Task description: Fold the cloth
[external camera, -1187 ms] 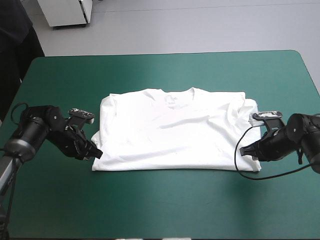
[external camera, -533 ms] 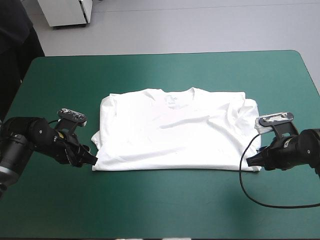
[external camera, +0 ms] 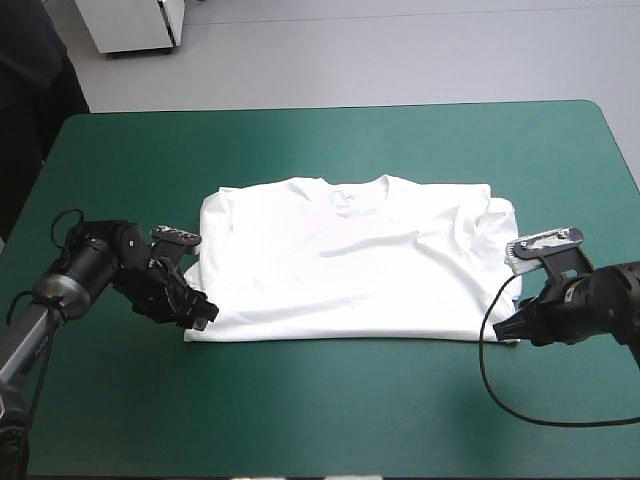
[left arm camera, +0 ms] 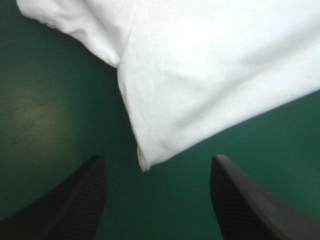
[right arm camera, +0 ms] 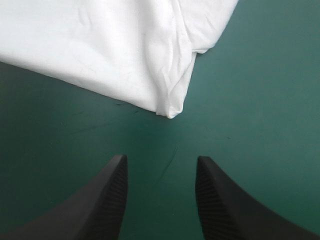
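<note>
A white short-sleeved T-shirt (external camera: pixel 350 265) lies spread flat, lightly creased, at the middle of the table (external camera: pixel 330 150) with its teal-green cover, collar toward the far edge; the left gripper (external camera: pixel 203 313), black fingers parted wide, sits low at the near left corner, the hem's tip just ahead between them, untouched; the right gripper (external camera: pixel 503 328), only partly open, faces the near right corner; bare cover stretches broad on all sides of the garment.

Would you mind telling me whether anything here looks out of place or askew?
Nothing stands out: the T-shirt lies flat on the teal-green cover, lightly wrinkled, with the left gripper and right gripper open at its near corners.
</note>
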Robot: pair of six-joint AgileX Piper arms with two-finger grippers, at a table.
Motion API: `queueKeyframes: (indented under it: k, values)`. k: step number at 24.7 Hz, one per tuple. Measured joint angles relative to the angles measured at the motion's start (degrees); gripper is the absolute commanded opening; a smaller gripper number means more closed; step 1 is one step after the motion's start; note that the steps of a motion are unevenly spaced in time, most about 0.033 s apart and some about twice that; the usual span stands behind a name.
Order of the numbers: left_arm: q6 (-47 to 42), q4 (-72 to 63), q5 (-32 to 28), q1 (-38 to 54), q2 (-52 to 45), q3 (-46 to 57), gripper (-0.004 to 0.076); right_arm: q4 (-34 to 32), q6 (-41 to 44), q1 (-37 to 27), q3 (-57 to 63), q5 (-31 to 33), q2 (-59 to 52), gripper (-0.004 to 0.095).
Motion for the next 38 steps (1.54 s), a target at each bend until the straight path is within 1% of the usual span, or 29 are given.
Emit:
queueKeyframes:
  k: [7,9,10,11,12,13,14,16,19,22,30,38]
  values:
    - [0.38,-1.71,-5.74,-0.05,6.62,4.64,0.045,-0.03,0.23,0.04,0.0,-0.44,0.0,0.0419]
    - [1.54,-2.44,-5.98,-0.05,6.8,4.83,0.0417,-0.42,0.41,0.04,0.0,-1.09,0.0,0.0419]
    - [1.81,-2.51,-6.1,0.01,6.92,4.83,0.0363,-0.78,0.46,0.04,0.0,-1.41,0.0,0.0419]
    - [1.97,-2.51,-6.17,0.01,7.28,4.78,0.033,-1.37,0.73,0.04,0.0,-1.88,0.0,0.0419]
    - [1.97,-2.46,-6.17,0.01,7.64,4.7,0.0258,-1.93,1.1,0.04,0.0,-2.14,0.0,0.0419]
    - [1.97,-2.04,-6.29,-0.06,8.19,4.45,0.023,-3.1,1.92,0.04,0.0,-2.2,0.27,0.0419]
    - [1.97,-1.94,-6.35,-0.13,8.53,4.45,0.0165,-3.94,2.45,0.04,0.0,-2.2,0.61,0.0419]
    - [2.05,-1.38,-6.62,-0.76,9.34,3.93,0.0091,-5.84,3.91,0.04,0.0,-2.14,2.35,0.0419]
    - [3.01,-1.18,-7.08,-1.5,9.92,3.64,-0.0021,-6.73,4.93,0.04,0.0,-2.68,4.74,0.0419]
    - [4.86,-1.93,-7.5,-2.26,10.11,3.41,-0.0022,-6.81,5.5,0.04,0.0,-3.36,7.78,0.0419]
    - [6.04,-5.01,-8.06,-2.91,10.36,3.41,-0.0022,-6.55,6.01,0.04,0.0,-4.9,16.81,0.0421]
    - [7.28,-6.35,-8.12,-2.91,10.39,3.41,-0.0022,-3.22,5.83,0.04,0.0,-7.02,23.74,0.0421]
